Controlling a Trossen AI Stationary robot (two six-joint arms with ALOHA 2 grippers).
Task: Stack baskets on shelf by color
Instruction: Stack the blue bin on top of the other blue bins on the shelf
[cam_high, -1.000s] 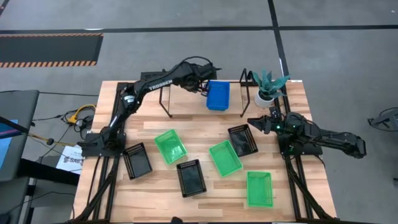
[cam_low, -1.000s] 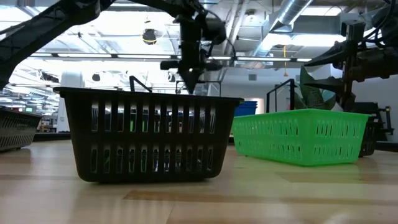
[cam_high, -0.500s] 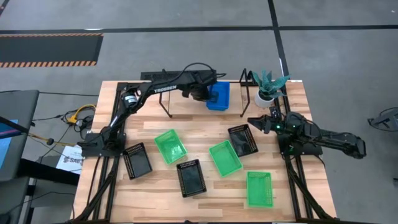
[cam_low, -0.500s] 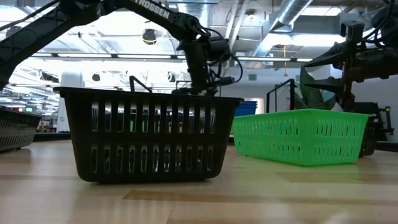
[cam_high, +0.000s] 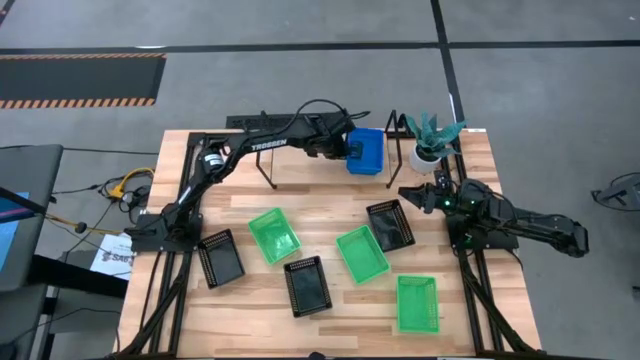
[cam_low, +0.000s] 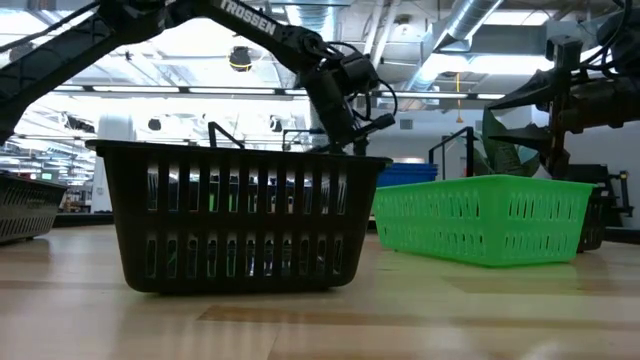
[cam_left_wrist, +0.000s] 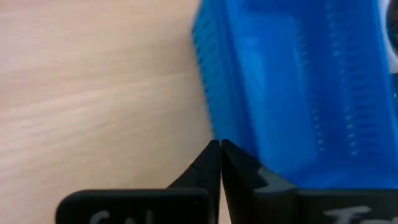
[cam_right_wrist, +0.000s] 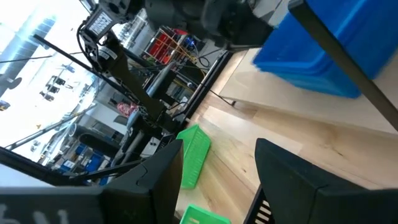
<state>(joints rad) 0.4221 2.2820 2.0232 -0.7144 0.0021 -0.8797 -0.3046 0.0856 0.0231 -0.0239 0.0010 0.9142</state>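
1. The left gripper (cam_high: 345, 150) reaches over the shelf (cam_high: 300, 140) at the far side of the table (cam_high: 330, 210), its fingers (cam_left_wrist: 214, 163) pressed together with nothing between them. The tips rest against the near side wall of the blue stack of baskets (cam_high: 366, 151). In the left wrist view that stack (cam_left_wrist: 298, 87) stands on the light wood right beside the closed tips.
2. The right gripper (cam_high: 407, 193) waits at the table's right side, beside the white plant pot (cam_high: 427, 155). Its fingers (cam_right_wrist: 155, 174) stand wide apart and hold nothing.
3. Change from a second ago: the blue stack then sat further left, its near end just inside the shelf's front edge. It has since slid right and back along the plank, and now lies close to the shelf's right-hand wire legs.
4. The left arm has stretched further right with the stack; in the low view its wrist (cam_low: 345, 85) now leans to the right above the black basket (cam_low: 235, 215).
5. The right arm and the loose baskets have not moved: three green baskets (cam_high: 273, 236) (cam_high: 361, 253) (cam_high: 417, 303) and three black baskets (cam_high: 220, 257) (cam_high: 307, 285) (cam_high: 390, 224) lie scattered on the table.
6. Writing: the word "TROSSEN" in white letters runs along the left arm's forearm (cam_high: 268, 145), and its last letters also show in the low view. No other writing is legible.
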